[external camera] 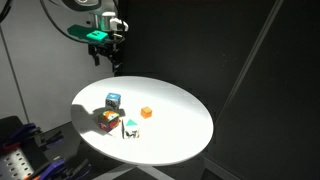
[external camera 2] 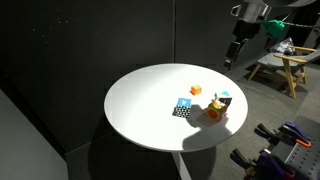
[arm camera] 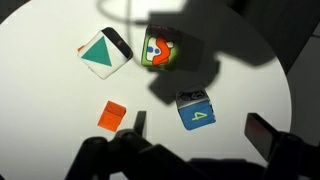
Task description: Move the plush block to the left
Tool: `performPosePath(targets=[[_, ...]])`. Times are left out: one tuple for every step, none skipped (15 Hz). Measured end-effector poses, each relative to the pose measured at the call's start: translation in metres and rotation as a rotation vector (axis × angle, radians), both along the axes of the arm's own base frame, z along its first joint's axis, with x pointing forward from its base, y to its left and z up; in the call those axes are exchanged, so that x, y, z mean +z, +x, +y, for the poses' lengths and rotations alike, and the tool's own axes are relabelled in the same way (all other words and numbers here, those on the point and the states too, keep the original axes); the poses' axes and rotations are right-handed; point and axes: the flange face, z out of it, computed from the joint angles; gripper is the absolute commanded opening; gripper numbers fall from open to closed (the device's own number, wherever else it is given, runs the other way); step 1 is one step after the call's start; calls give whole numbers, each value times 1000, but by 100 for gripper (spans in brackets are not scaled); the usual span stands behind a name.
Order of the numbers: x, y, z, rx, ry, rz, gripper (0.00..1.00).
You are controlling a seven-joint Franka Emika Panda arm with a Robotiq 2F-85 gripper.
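Note:
The plush block [external camera: 107, 120] is a dark red-brown cube with yellow and green patches, resting on the round white table [external camera: 180, 125]. It also shows in an exterior view [external camera 2: 215, 112] and in the wrist view [arm camera: 160, 50]. My gripper [external camera: 112, 55] hangs high above the table's edge, well away from the block, and it appears in an exterior view [external camera 2: 233, 55] too. In the wrist view the gripper [arm camera: 198, 126] is open and empty, its fingers framing the table far below.
A blue-and-white cube [arm camera: 196, 110] lies beside the plush block. A small orange cube [arm camera: 111, 115] and a white cube with a green triangle [arm camera: 100, 55] lie near it. Dark curtains surround the table [external camera 2: 140, 100]. Wooden furniture [external camera 2: 285, 65] stands behind.

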Motion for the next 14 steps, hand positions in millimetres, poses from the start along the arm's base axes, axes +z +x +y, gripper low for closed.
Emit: performPosePath(targets=[[-6,0,-1,-8,7,10,100],[-12,1,-1,-15,7,15,100],[-18,2,-2,-24,6,13,100],[-25,3,-3,-36,5,10,100],[-32,4,-4,-50,4,6,100],[-41,5,-4,-64,3,6,100],[-48,7,-5,-77,1,8,100],[-56,9,-6,-92,0,10,100],[-65,11,-7,-104,-2,13,100],[-74,12,-8,-120,-4,18,100],[-84,14,-10,-135,-6,25,100],[-94,15,-11,-148,-10,33,100],[-105,16,-12,-160,-14,45,100],[-116,16,-14,-171,-20,59,100]])
